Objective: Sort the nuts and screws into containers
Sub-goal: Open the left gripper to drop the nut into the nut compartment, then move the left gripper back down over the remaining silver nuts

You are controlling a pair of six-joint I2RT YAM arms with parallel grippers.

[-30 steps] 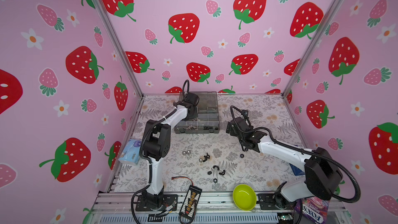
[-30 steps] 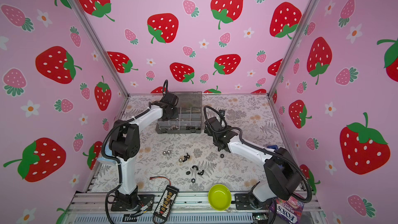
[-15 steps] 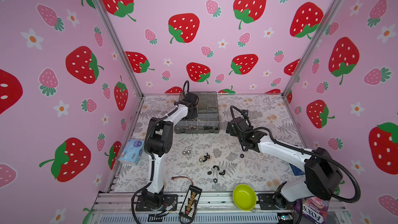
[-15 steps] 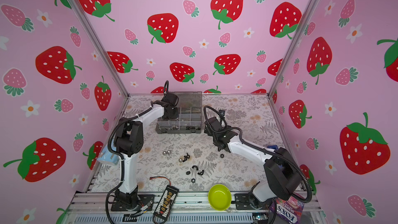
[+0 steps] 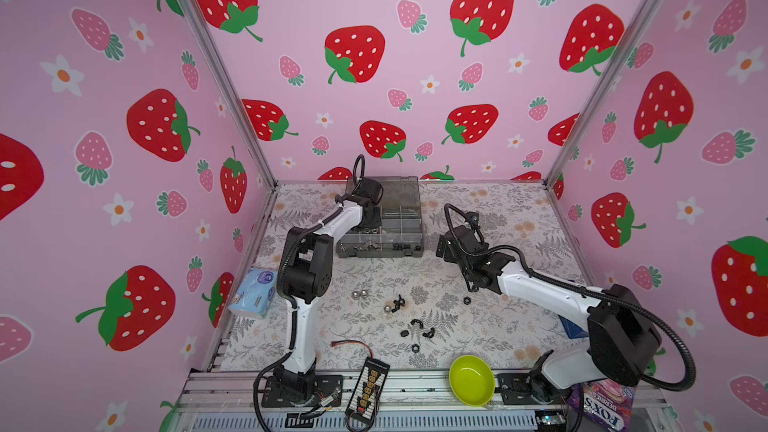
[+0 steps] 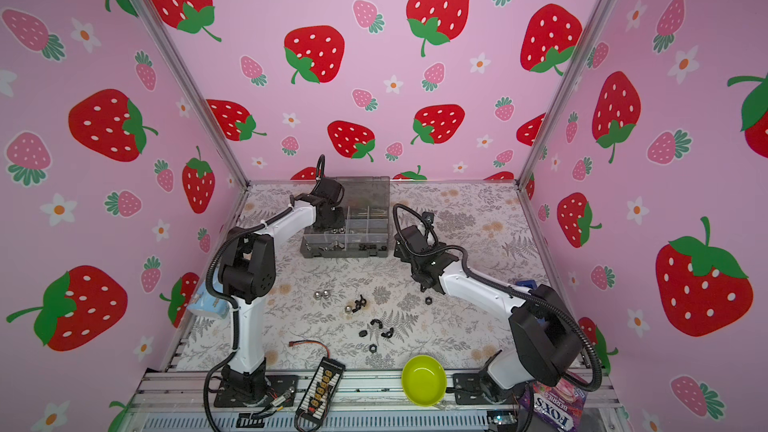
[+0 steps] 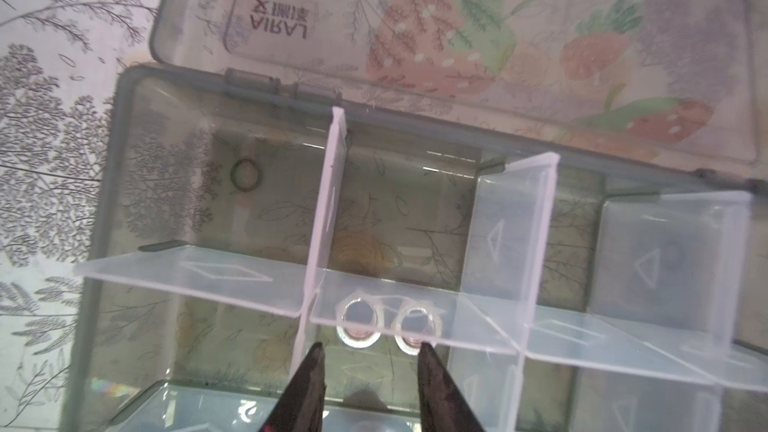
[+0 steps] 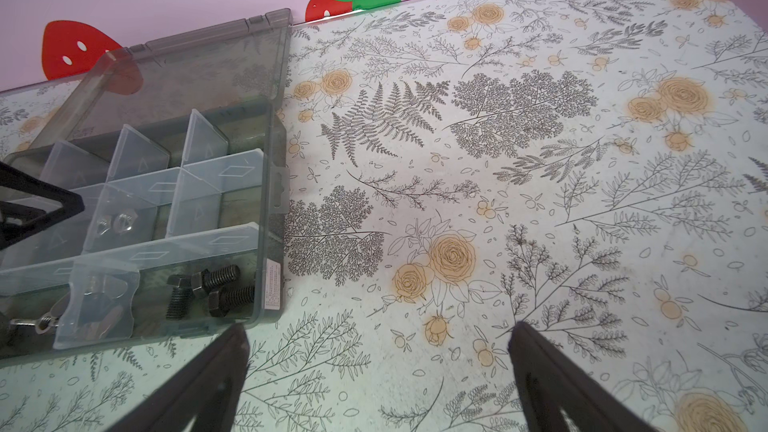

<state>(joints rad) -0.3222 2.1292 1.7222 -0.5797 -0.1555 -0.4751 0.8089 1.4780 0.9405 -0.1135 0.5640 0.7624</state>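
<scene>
The lone black hex nut (image 5: 466,300) lies flat on the floral table cover (image 5: 498,243), well apart from the organizer box (image 5: 378,252) and off to the right of the main scatter of loose nuts (image 5: 414,322). Being a ring, it has no long axis to line up with, so any jaw angle should serve. The right gripper (image 8: 379,328) is the nearer one. In both top views it hangs just beside the box's near right corner, jaws spread wide with nothing between them and pointing toward the back wall. The nut therefore sits behind it, toward that arm's own base, and does not show in the right wrist view. Reaching it, I judge, calls for drawing back and tipping down rather than going forward. The left gripper (image 7: 370,346) is farther off, over a middle compartment of the box, fingers parted and empty, with two hexagonal nuts (image 7: 359,324) on the compartment floor just beyond the tips. In the corner compartment nearest the right gripper lie black screws (image 8: 212,288). The pair of silver rounded nuts (image 5: 360,294) lies nearer the left arm.
</scene>
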